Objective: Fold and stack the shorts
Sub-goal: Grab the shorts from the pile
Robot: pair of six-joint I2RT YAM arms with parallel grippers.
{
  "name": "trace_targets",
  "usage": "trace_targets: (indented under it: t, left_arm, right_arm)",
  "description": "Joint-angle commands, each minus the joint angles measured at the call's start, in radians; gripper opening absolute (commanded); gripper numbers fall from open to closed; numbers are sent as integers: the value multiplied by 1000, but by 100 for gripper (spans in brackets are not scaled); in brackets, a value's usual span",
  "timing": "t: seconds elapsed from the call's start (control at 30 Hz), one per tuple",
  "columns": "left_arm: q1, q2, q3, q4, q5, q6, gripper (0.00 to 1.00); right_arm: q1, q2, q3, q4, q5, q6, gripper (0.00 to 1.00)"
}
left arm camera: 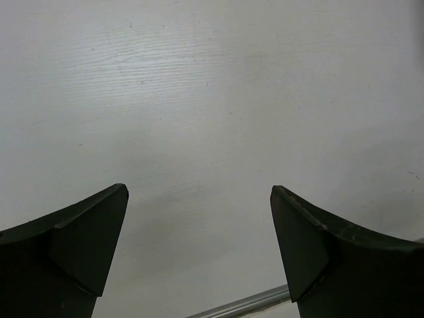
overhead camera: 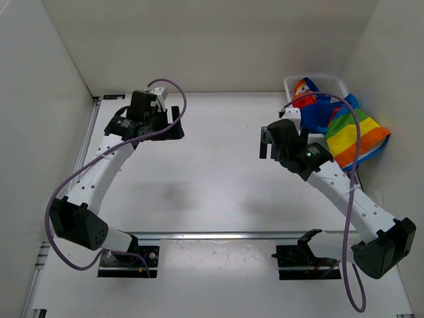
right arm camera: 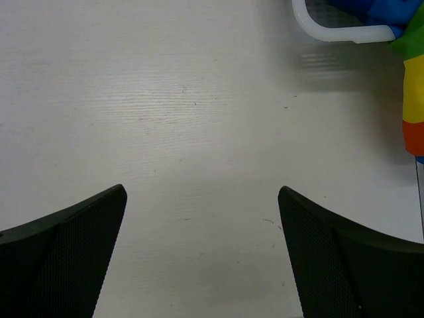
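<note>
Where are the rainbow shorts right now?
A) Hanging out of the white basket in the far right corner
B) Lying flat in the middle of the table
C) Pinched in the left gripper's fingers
A: the rainbow shorts spill over the rim of the white basket in the far right corner, while the left gripper and the right gripper are both open and hold nothing.

Lab: white walls (overhead camera: 40, 73), bolted arms (overhead camera: 101, 167)
</note>
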Motion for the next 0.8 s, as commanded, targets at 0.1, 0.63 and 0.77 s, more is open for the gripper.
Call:
trace_targets:
  t: [0.1, 0.63, 0.77]
  left_arm:
    - [4, -67, -17, 22, 33, 17, 100]
    - [36, -147, -52, 22, 91, 8, 100]
    - [45, -147, -52, 22, 56, -1, 100]
  right_arm:
    - [-1, 28, 61, -18, 91, 36, 100]
    - [-552, 590, 697, -105, -253, -47, 91]
    - [-641, 802, 899, -190, -268, -19, 100]
